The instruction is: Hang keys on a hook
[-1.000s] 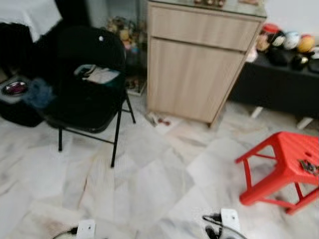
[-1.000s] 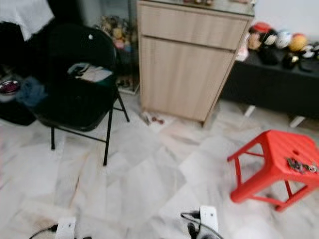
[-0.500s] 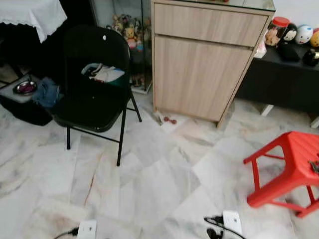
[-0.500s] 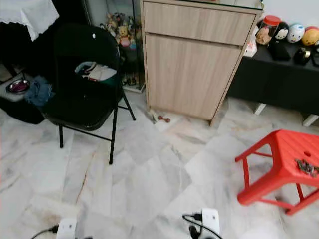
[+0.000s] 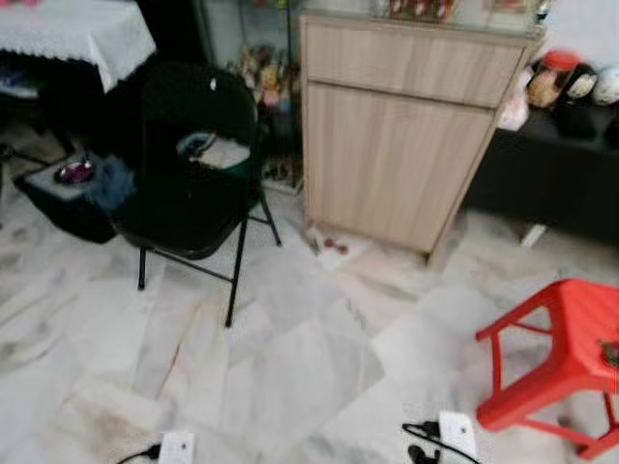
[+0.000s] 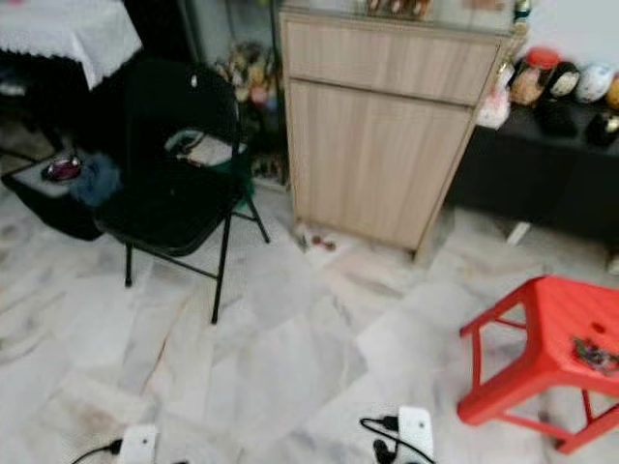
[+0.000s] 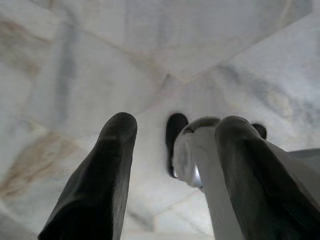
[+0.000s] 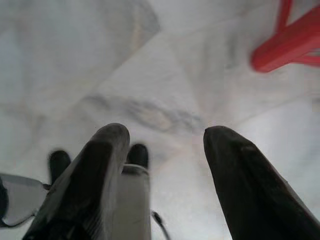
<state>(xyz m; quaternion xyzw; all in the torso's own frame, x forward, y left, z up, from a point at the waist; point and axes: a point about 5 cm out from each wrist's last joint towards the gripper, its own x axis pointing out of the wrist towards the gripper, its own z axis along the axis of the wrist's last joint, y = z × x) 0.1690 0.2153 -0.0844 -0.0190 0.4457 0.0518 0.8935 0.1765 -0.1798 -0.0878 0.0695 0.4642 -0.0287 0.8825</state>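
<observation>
A bunch of keys (image 6: 592,353) lies on top of a red plastic stool (image 6: 542,358) at the right, on the marble floor; it also peeks in at the edge of the left eye view as keys (image 5: 611,355). My left gripper (image 7: 175,125) hangs open over bare floor tiles, nothing between its fingers. My right gripper (image 8: 162,132) is open too, pointing down at the floor, with a leg of the red stool (image 8: 290,42) some way beyond it.
A black folding chair (image 5: 189,193) with papers on it stands at the left. Behind it are a cloth-covered table (image 5: 73,34) and a low box (image 5: 63,193). A wooden cabinet (image 5: 406,145) stands ahead, a dark bench with toys (image 6: 561,155) beside it. My feet (image 6: 411,435) show below.
The whole picture has shifted a little right and down, so the camera moved. Chair, cabinet, stool and keys stay where they were.
</observation>
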